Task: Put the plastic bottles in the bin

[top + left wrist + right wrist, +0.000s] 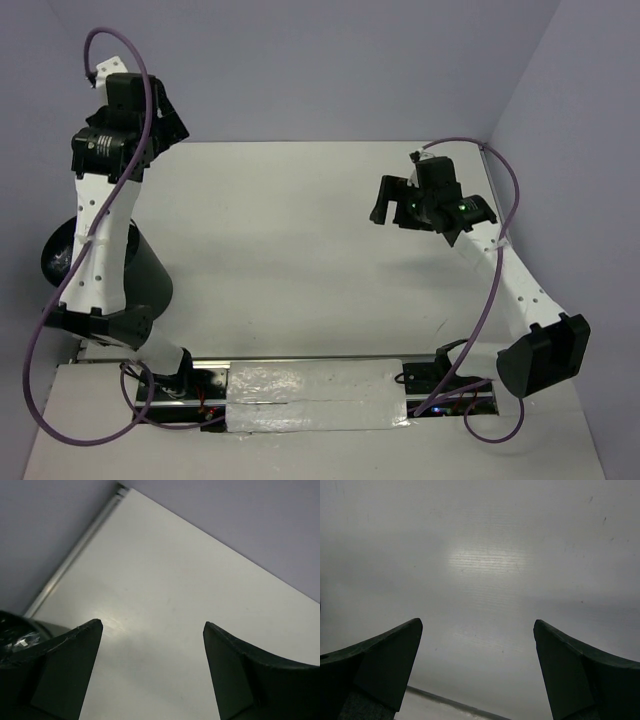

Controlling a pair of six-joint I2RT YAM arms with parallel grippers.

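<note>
The big black round bin sits at the left edge of the white table, half hidden behind the left arm. Only the left wrist view peeks inside it, showing a shiny bit of clear plastic beside the wide-open left claw. The right claw is spread wide too, over the table.
</note>
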